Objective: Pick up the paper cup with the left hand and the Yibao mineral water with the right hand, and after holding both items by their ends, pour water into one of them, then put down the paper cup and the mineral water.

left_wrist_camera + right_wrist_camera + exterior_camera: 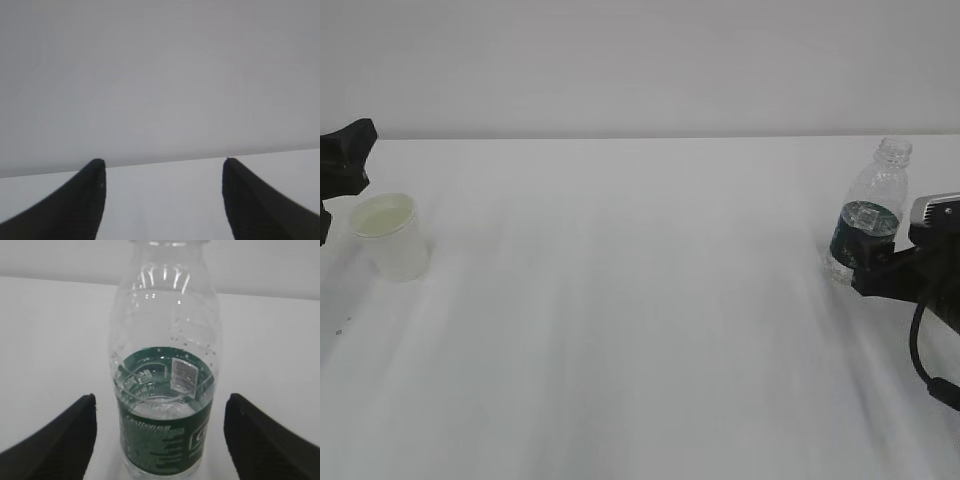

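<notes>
Both end effectors released: left empty, right straddling one bottle; one paper cup.

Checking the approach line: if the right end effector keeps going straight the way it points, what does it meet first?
The small clear ribbed plastic bottle with the dark green label, centred between the open right end effector jaws; depth is unclear.

Yibao mineral water, green label band: white lettering too blurred to read; small white barcode patch, digits illegible.
</notes>
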`<act>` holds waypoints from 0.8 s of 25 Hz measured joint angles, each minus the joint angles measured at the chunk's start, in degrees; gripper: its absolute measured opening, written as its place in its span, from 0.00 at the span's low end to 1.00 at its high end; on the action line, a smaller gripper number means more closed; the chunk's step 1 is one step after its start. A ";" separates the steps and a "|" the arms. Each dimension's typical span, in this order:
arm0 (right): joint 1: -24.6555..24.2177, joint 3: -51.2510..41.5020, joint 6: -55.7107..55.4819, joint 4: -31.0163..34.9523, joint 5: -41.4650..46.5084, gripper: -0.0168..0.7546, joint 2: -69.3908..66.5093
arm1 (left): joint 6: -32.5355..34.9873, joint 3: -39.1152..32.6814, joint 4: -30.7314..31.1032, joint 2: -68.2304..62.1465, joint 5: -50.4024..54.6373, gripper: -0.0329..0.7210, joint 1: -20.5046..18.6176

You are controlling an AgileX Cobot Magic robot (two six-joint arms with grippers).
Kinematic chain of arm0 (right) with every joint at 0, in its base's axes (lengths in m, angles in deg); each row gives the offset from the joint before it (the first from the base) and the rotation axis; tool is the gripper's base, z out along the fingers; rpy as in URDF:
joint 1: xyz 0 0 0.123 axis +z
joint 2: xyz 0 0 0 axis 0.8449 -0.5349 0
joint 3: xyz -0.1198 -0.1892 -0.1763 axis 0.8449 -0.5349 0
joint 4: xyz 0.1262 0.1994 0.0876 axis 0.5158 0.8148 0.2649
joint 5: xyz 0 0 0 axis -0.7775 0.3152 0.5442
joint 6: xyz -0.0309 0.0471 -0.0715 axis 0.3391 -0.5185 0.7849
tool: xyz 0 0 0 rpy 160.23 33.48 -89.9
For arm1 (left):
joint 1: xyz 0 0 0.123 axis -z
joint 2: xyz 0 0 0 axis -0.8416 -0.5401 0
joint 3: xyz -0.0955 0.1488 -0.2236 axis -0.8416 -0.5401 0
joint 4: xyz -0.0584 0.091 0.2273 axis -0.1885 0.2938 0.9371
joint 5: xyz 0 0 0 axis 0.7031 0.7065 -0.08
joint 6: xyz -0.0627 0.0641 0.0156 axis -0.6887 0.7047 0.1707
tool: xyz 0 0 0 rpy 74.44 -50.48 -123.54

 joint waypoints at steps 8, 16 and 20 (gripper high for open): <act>0.00 -2.48 -1.05 -0.20 0.00 0.79 0.86 | 1.27 0.00 0.60 0.80 0.00 0.73 0.00; 0.00 -3.37 -2.01 -1.30 0.00 0.79 4.86 | 3.09 0.00 0.73 5.12 3.08 0.73 0.00; 0.00 -3.64 -2.90 -1.56 0.00 0.79 7.42 | 3.18 0.00 0.77 6.52 4.67 0.73 0.00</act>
